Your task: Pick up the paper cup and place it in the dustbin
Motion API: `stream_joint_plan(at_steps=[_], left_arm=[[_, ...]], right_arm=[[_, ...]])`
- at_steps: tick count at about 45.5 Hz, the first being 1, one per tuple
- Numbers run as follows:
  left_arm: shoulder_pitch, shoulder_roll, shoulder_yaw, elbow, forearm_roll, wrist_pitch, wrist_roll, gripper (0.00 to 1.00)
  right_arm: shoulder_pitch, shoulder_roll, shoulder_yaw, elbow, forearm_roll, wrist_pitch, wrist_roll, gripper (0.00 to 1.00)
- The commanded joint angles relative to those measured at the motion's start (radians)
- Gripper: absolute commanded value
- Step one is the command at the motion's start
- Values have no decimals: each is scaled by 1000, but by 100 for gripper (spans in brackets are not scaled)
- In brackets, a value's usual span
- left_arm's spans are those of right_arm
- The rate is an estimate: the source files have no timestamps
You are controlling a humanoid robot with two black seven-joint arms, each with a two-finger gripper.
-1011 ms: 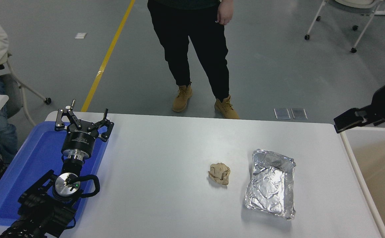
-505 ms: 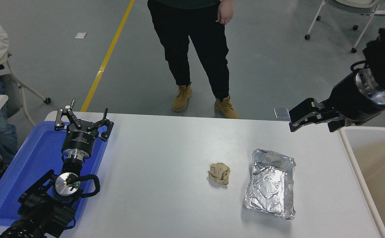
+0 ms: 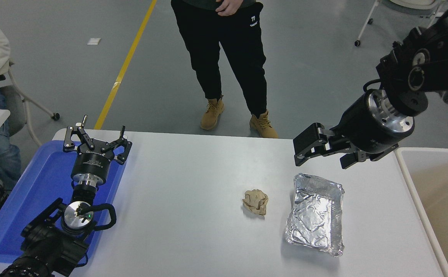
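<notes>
Blue tray lies at the table's left edge, with the parked left gripper over it, fingers spread. Mid-table sits a crumpled tan paper ball, and just right of it a silver foil tray. Above the foil tray's far end hangs the right gripper, its fingers spread. Rightmost stands the dustbin. No paper cup shows on the table, so its bearing from either gripper cannot be judged.
</notes>
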Motion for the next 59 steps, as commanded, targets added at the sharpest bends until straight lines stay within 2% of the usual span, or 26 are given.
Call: stream_joint_plan(at_steps=[1, 14, 33, 39, 59], left_arm=[[0, 0, -1, -1, 0, 0, 0, 100], [0, 0, 1, -1, 0, 0, 0, 100], [0, 0, 1, -1, 0, 0, 0, 100], [0, 0, -1, 1, 0, 0, 0, 100], [0, 0, -1, -1, 0, 0, 0, 100]], right_arm=[[-3, 17, 23, -1, 17, 19, 1, 100], [-26, 19, 0, -13, -13, 10, -7, 100], [-60, 45, -80, -27, -82, -59, -105, 100], [-81, 42, -118, -53, -115, -65, -105, 100], [-83, 37, -115, -58, -105, -51, -96, 100]])
